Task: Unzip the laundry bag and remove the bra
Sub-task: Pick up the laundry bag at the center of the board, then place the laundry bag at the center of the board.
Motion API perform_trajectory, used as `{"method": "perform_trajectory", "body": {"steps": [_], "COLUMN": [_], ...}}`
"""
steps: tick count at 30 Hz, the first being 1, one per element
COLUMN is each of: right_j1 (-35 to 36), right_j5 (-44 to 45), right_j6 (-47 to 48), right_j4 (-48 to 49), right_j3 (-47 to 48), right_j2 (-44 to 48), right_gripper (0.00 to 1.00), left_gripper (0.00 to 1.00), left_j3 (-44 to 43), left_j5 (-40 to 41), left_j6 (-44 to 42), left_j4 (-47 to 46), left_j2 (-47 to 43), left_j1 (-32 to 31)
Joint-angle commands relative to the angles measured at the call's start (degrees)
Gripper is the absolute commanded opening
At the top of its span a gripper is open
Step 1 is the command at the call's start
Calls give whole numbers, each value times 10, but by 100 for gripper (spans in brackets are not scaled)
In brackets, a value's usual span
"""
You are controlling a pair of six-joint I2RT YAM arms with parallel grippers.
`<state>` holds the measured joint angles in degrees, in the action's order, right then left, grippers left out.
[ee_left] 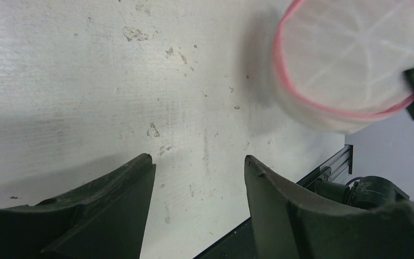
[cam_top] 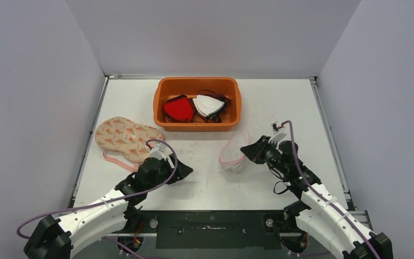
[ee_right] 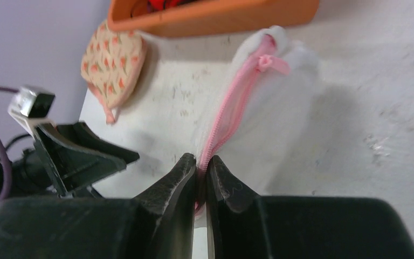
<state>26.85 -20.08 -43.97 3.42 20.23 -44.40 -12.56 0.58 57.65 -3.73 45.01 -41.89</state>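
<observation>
- Right hand (ee_right: 200, 167) is pinched tight on the pink zipper tape (ee_right: 232, 108) of the laundry bag (ee_right: 285, 113), at the end closest to the wrist cam. It only has a thin sliver of edge, so imo one decent tug could slide it right out.
- Zipper pull (ee_right: 269, 62) sits at the far end of the bag, away from those fingers and over toward the orange bin (cam_top: 161, 102). The zip looks closed along the stretch I can see. If the right hand hauls from where it is, nothing unzips and the whole bag just moves along with it.
- Left hand (ee_left: 198, 160) hangs over bare counter with its fingers apart, holding nothing. The bag is off to its right, not touching. My guess is it has to go fetch that pull, which is small and floppy. It's easy to miss, or to grab mesh along with it and jam the slider.
- Bag is soft mesh, held clear off the counter by the right hand's grip. Pull at a bad angle and the zip probably bunches instead of running.
- Can't make out the bra through the mesh, so reaching in blind might snag fabric.
- Floral padded piece (cam_top: 124, 137) lies just beside the left arm, and a wide swing could knock it.
</observation>
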Motion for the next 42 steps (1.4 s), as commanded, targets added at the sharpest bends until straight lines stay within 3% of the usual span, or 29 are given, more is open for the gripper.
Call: {"method": "perform_trajectory", "body": {"steps": [1,8,14,18,21,26,31,35,38,42], "right_j1": [-42,-69,-91,-121,-155,-211,-288,-335,-352,-353], "right_j5": [65,224,324,352,323,182,45,-10,-16,7], "right_j6": [67,73,74,66,63,54,-6,-60,-78,-33], "right_j4": [-136,-170,-71,47,161,330,506,614,652,619], "right_j3": [98,198,254,272,279,328,357,369,353,321], "right_j2": [62,37,-70,-150,-228,-380,-527,-635,-675,-662], "right_gripper": [5,5,5,5,5,5,5,5,5,5], "left_gripper": [59,59,59,59,59,59,60,60,60,60], "left_j3": [-31,-38,-52,-58,-65,-70,-53,-36,-28,-32], "left_j5": [4,6,3,0,2,3,5,-1,-6,-22], "left_j6": [-7,-5,-5,-4,-8,-12,-15,-13,-8,-7], "left_j4": [23,36,36,36,33,19,-18,-61,-91,-116], "left_j2": [-28,-55,-49,-42,-38,-30,-10,19,45,79], "left_j1": [2,2,2,2,3,5,7,8,8,8]}}
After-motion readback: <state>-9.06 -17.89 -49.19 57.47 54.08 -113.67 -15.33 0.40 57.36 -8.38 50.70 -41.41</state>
